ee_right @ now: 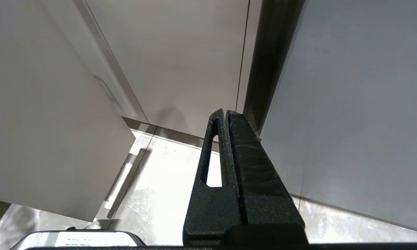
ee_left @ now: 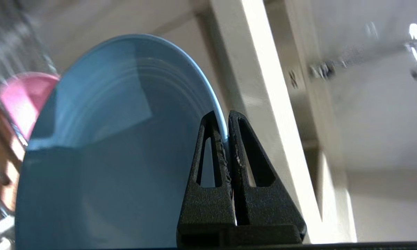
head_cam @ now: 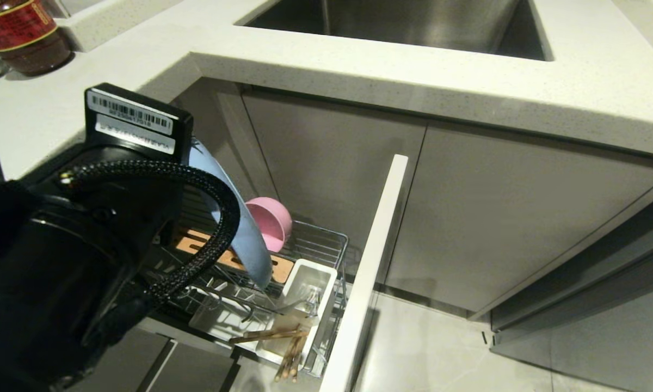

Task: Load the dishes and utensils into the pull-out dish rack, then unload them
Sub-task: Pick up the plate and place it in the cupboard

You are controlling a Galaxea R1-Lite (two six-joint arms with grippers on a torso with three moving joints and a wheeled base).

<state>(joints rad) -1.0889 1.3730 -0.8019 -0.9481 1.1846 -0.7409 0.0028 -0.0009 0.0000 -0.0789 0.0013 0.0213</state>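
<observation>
Right now the left gripper (ee_left: 226, 121) has its fingers pinched tight on the rim of the light-blue plate (ee_left: 100, 146), which stands nearly on edge above the pull-out dish rack (head_cam: 326, 242). From the head view, the plate's lower edge dips toward the slotted wooden strip (head_cam: 280, 268) in the wire basket, though whether it touches the strip can't be made out. The left arm's black wrist fills the near left of that view and hides much of the rack.

Just behind the plate, the pink bowl (head_cam: 272, 222) sits tilted on its side at the back of the rack. At the front, the chopsticks (head_cam: 289, 351) lie across and over the edge of the white utensil cup (head_cam: 310, 283), right beside the white front panel (head_cam: 367, 272). Something silvery shows in the cup, too unclear to name.

Over on the other side, the right gripper (ee_right: 226, 119) hangs beside the cabinet doors above the floor, fingers pressed together and holding nothing. Up on the table (head_cam: 359, 71), a red-labelled jar (head_cam: 24, 32) stands at the far left.
</observation>
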